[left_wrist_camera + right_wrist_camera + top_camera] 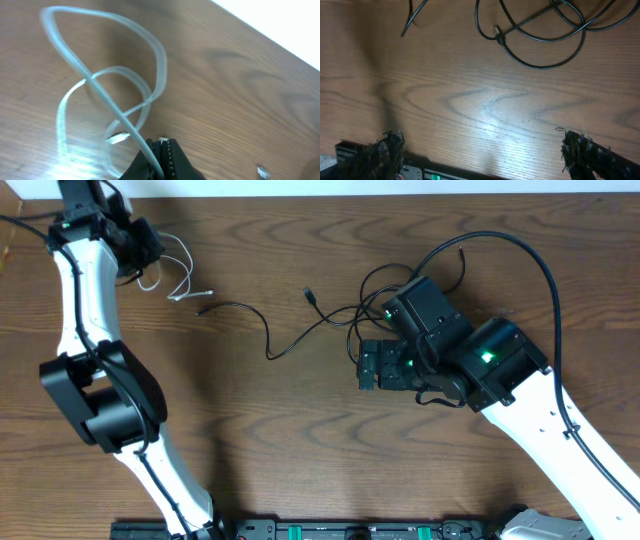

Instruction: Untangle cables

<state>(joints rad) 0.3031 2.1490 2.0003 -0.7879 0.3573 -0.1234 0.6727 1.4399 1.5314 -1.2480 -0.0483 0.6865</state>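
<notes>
Pinching the white cable (105, 96), the left gripper (160, 150) is closed tight on it. Right gripper (482, 147) hangs wide open over the table (485, 100), near the black cables (498, 34).

White cable (90, 77) blurred (left wrist view) — end hidden behind left hand (162, 150); black cables (498, 33) cropped at top.

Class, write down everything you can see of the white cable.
The white cable is thin, glossy, plastic-looking. It forms loose overlapping loops above the wooden table, at its far left, apart from the black cables. One strand runs into the shut jaws of the left gripper. A small plug end shows among the loops.
</notes>
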